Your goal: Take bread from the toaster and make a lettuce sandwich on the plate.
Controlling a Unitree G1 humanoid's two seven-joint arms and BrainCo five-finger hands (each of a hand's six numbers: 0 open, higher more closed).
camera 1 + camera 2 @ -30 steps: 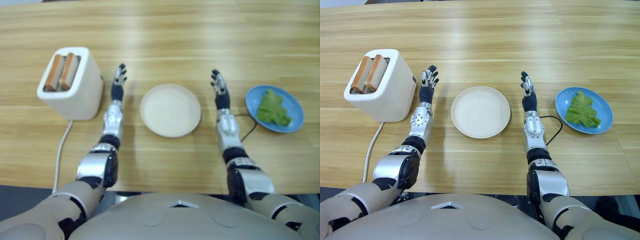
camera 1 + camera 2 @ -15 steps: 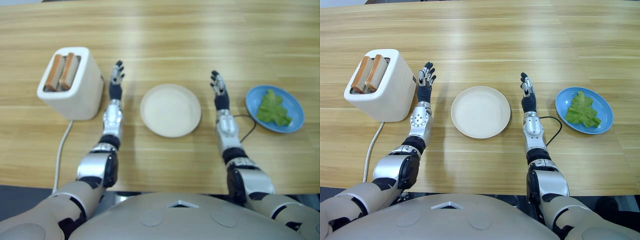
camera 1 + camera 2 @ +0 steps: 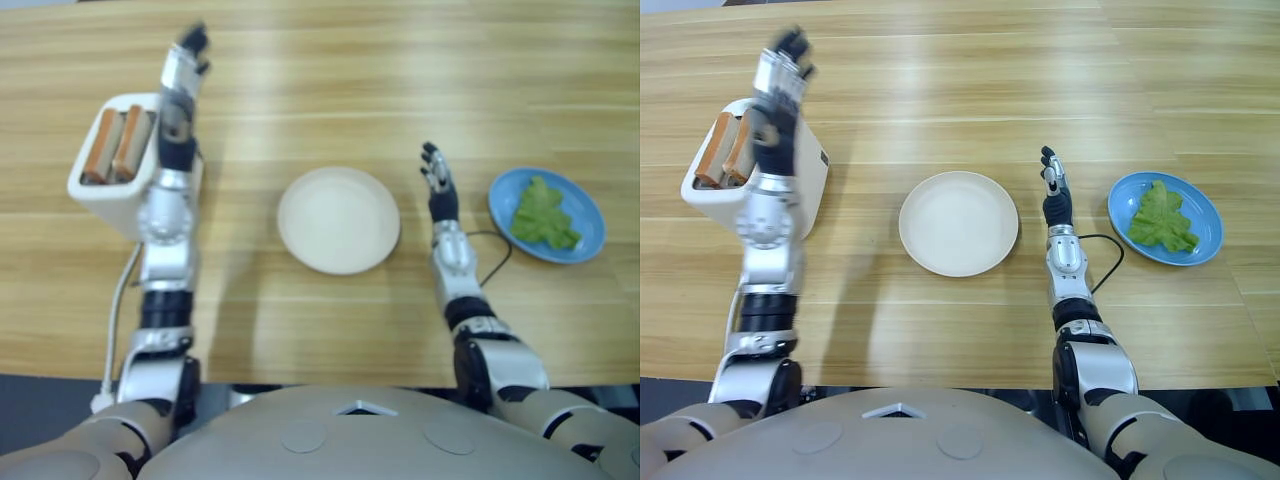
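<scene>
A white toaster (image 3: 110, 200) stands at the left of the wooden table with two slices of bread (image 3: 115, 143) upright in its slots. My left hand (image 3: 184, 66) is raised above the table beside the toaster's right edge, open and empty, with the forearm crossing the toaster's right side. An empty cream plate (image 3: 339, 220) lies in the middle. To its right my right hand (image 3: 436, 175) is held above the table, open. A blue dish (image 3: 590, 210) at the far right holds a lettuce leaf (image 3: 544, 215).
The toaster's white cord (image 3: 122, 300) runs down to the table's near edge on the left. A thin black cable (image 3: 495, 262) loops on the table between my right forearm and the blue dish.
My left arm has swung up and left, its hand now high beside the toaster. The right arm has stayed put.
</scene>
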